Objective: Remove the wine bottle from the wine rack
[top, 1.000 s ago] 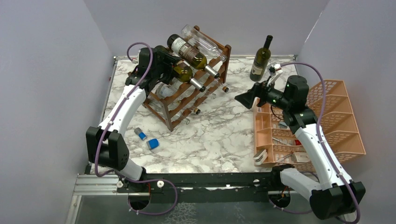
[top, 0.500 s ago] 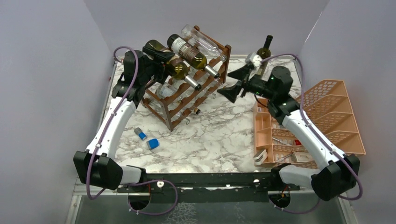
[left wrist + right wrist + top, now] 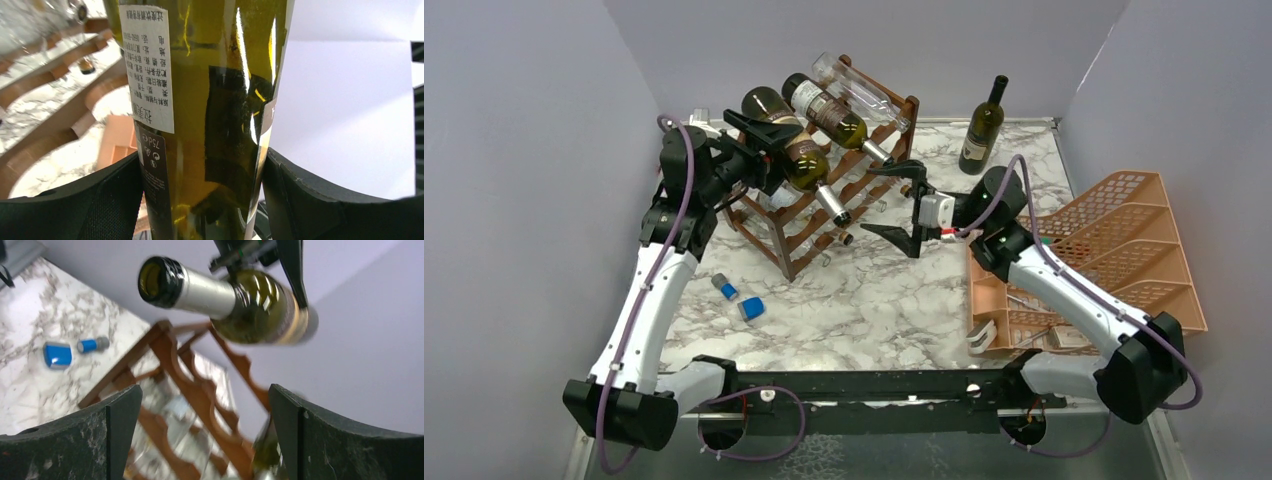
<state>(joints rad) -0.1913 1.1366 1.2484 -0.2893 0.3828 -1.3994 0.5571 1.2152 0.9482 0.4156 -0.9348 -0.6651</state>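
Gripping the bottle [image 3: 809, 168] round its body, the left fingers [image 3: 95, 205] are clenched on the green glass, one pad each side, with the back label facing the wrist camera. The bottle is in the air over the left end of the rack [image 3: 786, 260]. It is apart from the scalloped rails: the right wrist view shows a gap between glass and top rail.

Its long axis runs from the base at far left to the mouth at near right, above the table [image 3: 874, 290]. Tilt is hard to tell. The mouth points toward the right arm.

The right fingers [image 3: 110, 440] are spread wide with nothing between them, just off the mouth end and lower than it. From that wrist camera the silver-capped neck sits above the gap, not inside it. So the left arm has the bottle, and the right arm is the nearer one to the neck.

Judgement: the next move turns on that line. Either the left arm carries the bottle away from the rack, or the right arm comes up for the neck, which needs its spread fingers raised and set across it.

Risk: the body or neck knocking the top-tier bottles [image 3: 829, 112] lying just beside it.

Another bottle, the upright one [image 3: 981, 130], stands at the back, well apart. The tray [image 3: 1124, 250] sits by the right arm.
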